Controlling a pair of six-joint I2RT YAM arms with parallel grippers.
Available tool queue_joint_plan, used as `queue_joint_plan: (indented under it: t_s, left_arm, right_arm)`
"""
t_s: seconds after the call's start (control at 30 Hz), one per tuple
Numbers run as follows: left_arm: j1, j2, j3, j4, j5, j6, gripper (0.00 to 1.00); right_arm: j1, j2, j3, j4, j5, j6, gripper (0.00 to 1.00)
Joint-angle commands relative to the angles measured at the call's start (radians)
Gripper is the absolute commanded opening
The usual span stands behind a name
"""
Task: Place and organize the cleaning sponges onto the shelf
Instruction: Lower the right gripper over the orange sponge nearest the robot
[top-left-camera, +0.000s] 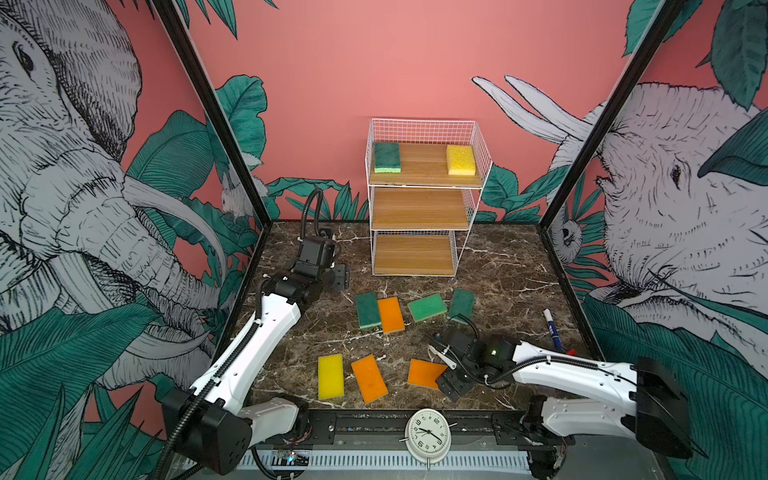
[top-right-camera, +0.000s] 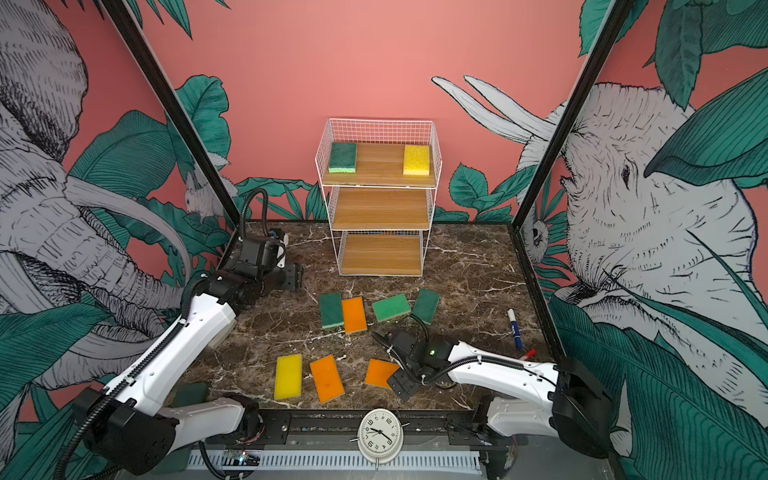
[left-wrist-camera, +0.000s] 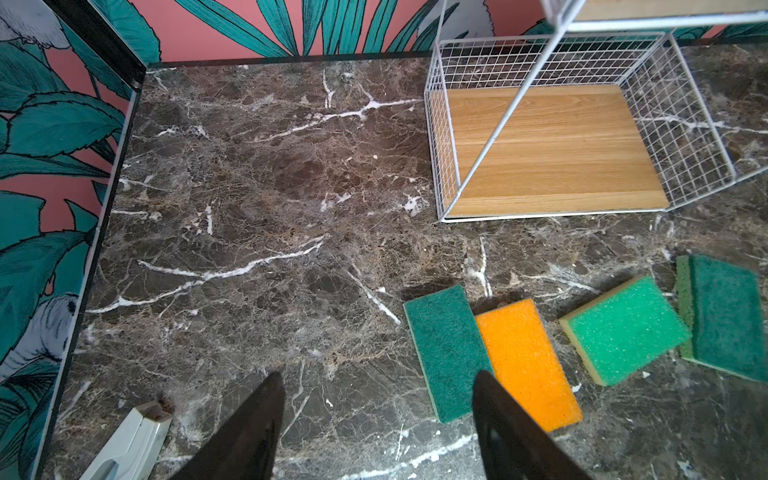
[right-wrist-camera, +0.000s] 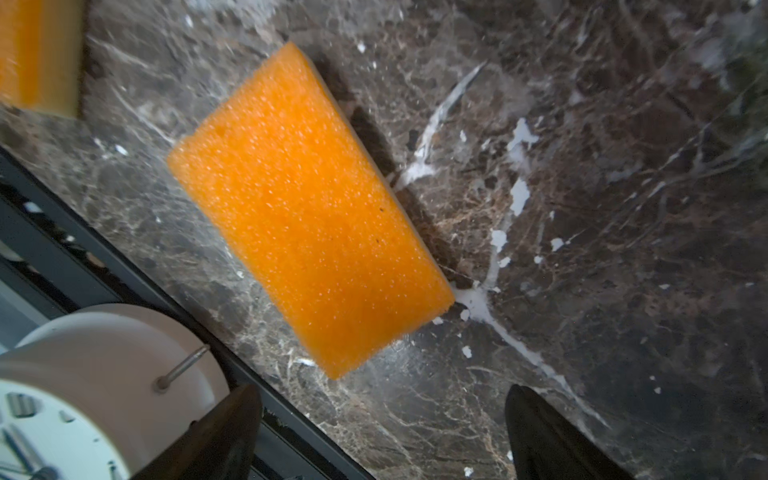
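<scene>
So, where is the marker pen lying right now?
In both top views the marker pen lies on the table near its right edge, to the right of the rightmost green sponge.

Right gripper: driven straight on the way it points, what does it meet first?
Probably the orange sponge, flat on the table near its front edge; the open right gripper points down at it. Depth is unclear, so possibly bare table beside it.
</scene>
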Motion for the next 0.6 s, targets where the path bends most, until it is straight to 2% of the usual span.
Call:
queue_joint_plan:
  t_s: [0.0, 0.23, 0.57]
  left_arm:
    - [0.004, 0.001, 0.010, 0.001, -0.003, 0.010, 0.73]
    - [0.007, 0.005, 0.009, 0.006, -0.007, 0.015, 0.73]
    - [0.012, 0.006, 0.027, -0.009, -0.005, 0.026, 0.73]
  right_arm:
    - [0.016, 0.047, 0.012, -0.015, -0.021, -0.035, 0.94]
    - [0.023, 0.066, 0.013, 0.022, 0.012, -0.042, 0.94]
    - [0.023, 0.208, 0.069, 0.031, 0.020, -0.078, 0.95]
